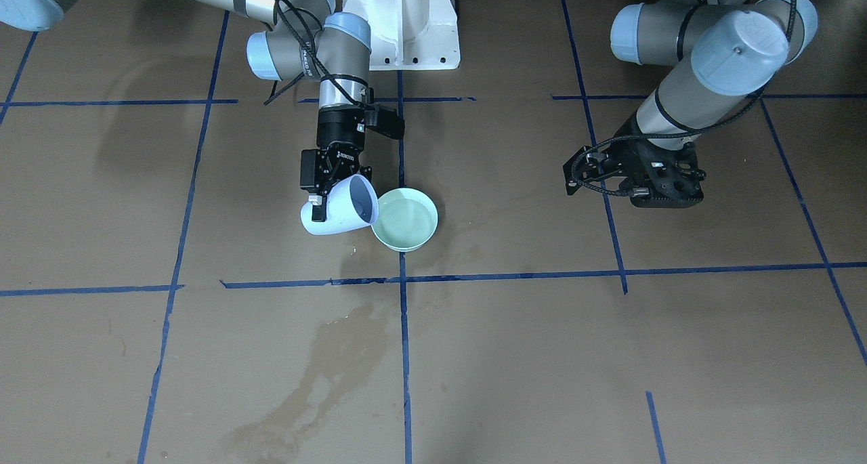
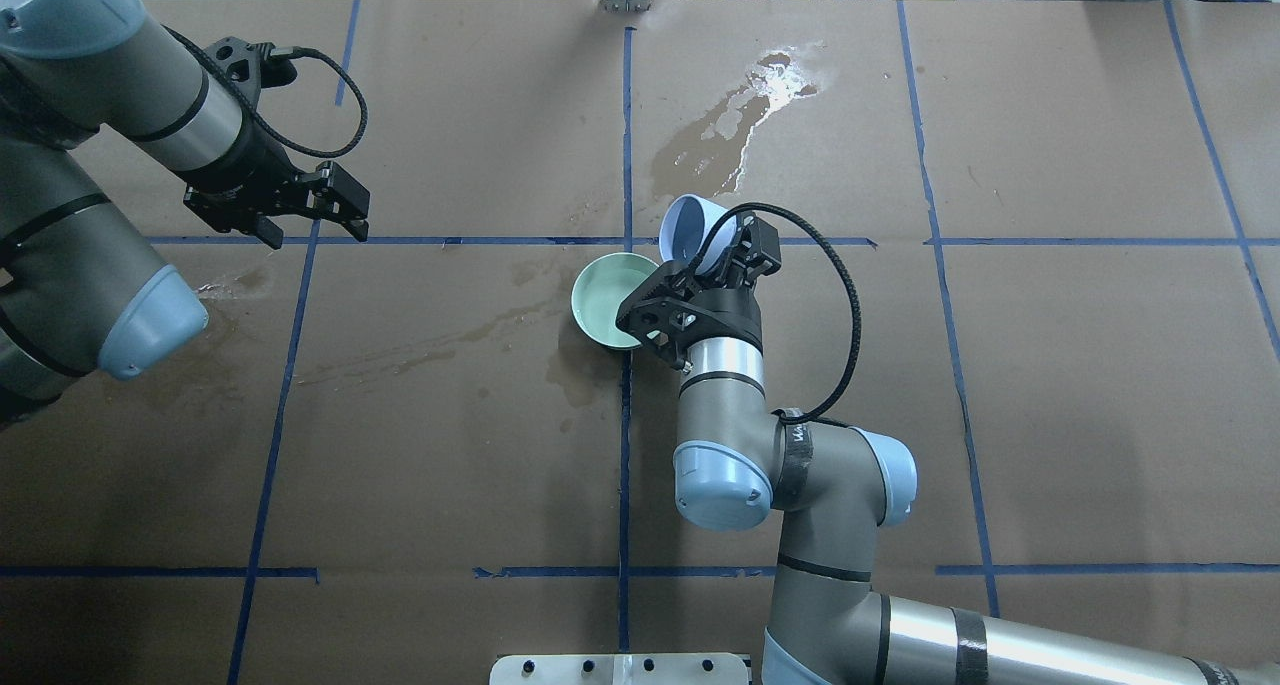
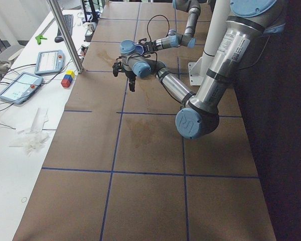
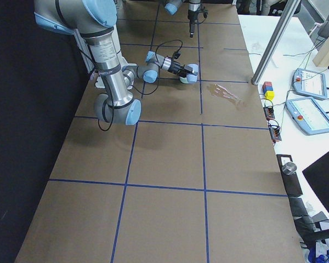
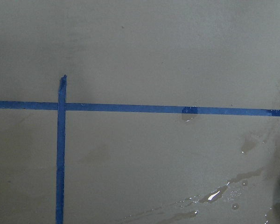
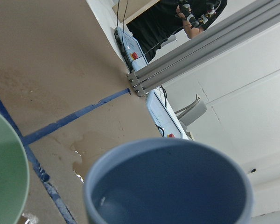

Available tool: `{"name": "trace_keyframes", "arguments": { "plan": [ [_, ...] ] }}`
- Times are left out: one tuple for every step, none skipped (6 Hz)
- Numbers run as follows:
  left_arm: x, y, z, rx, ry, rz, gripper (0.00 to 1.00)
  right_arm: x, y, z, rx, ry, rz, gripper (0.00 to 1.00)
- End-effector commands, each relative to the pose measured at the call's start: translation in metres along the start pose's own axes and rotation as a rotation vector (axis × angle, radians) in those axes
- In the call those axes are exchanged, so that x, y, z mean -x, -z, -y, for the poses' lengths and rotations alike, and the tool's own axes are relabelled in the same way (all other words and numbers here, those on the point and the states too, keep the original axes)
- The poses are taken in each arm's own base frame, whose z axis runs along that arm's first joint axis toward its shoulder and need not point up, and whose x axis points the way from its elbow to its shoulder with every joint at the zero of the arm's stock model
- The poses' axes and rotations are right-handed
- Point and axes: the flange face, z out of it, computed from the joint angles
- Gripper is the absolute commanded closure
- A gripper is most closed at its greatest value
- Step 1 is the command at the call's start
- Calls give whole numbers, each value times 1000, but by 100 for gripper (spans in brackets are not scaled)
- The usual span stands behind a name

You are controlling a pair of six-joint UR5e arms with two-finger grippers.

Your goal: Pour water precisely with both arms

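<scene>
Cup (image 1: pixel 333 215), pinched in the right gripper (image 1: pixel 330 192), tips its lip over the rim of the bowl (image 1: pixel 396 246), which looks empty. Overhead, the left gripper (image 2: pixel 315 231) hangs spread and empty, well apart from the bowl. The right wrist view seems to show a little water low in the cup. Roll the wrist slowly and keep the lip inside the bowl's rim.

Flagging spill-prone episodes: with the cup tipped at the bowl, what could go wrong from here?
1. The cup, held by the right gripper, tips at the rim of the bowl, not over its middle, so the pour may land on the stained paper.
2. The left gripper hangs far off, so nothing steadies the bowl if the cup bumps it.
</scene>
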Motion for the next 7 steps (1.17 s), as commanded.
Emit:
{"name": "trace_keyframes", "arguments": {
  "plan": [
    [0, 0, 0, 0, 0, 0, 0, 3, 5, 1, -5, 196, -21, 100],
    [-1, 1, 0, -1, -1, -1, 0, 7, 8, 0, -3, 236, -33, 100],
    [0, 0, 0, 0, 0, 0, 0, 10, 11, 0, 3, 307, -45, 100],
    [0, 0, -1, 0, 0, 0, 0, 10, 11, 0, 4, 390, -48, 100],
    [-1, 1, 0, -1, -1, -1, 0, 10, 14, 3, 1, 415, -57, 100],
    [0, 0, -1, 0, -2, 0, 0, 10, 14, 3, 0, 449, -62, 100],
    [0, 0, -1, 0, 0, 0, 0, 10, 16, 4, 0, 494, -72, 100]
  ]
}}
